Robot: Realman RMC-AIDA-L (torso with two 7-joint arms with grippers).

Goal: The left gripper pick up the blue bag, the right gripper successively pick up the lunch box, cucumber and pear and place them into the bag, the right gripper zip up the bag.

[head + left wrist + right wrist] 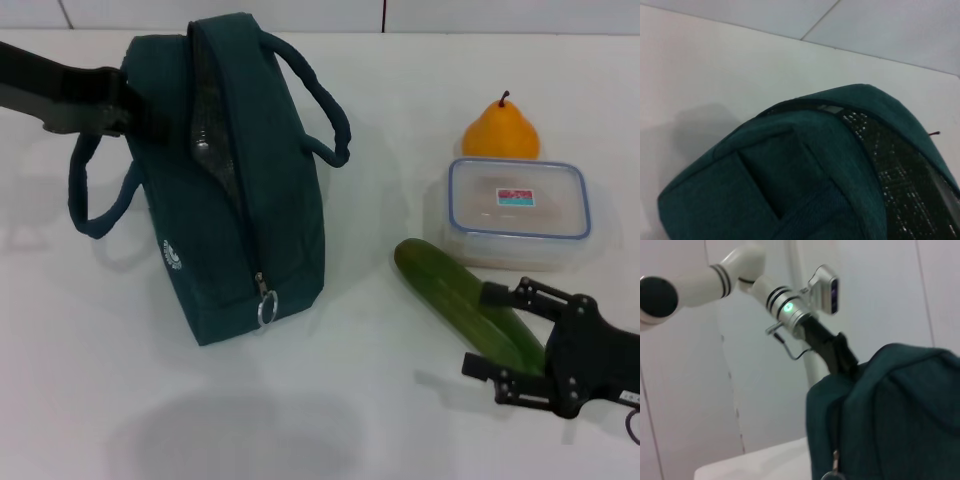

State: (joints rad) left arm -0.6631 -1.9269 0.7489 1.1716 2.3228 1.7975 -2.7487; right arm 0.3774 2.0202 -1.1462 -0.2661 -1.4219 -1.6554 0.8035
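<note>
The blue bag (240, 190) stands tilted on the table, its shadow below it. Its zip is partly undone and shows foil lining, with the ring pull (266, 308) low on the front. My left gripper (128, 103) is shut on the bag's far upper end; the right wrist view shows the same grip (842, 357) on the bag (890, 415). The lower part of the left wrist view is filled by the bag (805, 190). My right gripper (480, 330) is open, its fingers on either side of the cucumber's (450, 285) near end. The lunch box (517, 205) sits behind the cucumber, and the pear (500, 130) behind the box.
The white table (330, 400) runs to a back edge with a pale wall behind. The bag's two loop handles (320, 100) stick out to either side. The cucumber, lunch box and pear lie close together at the right.
</note>
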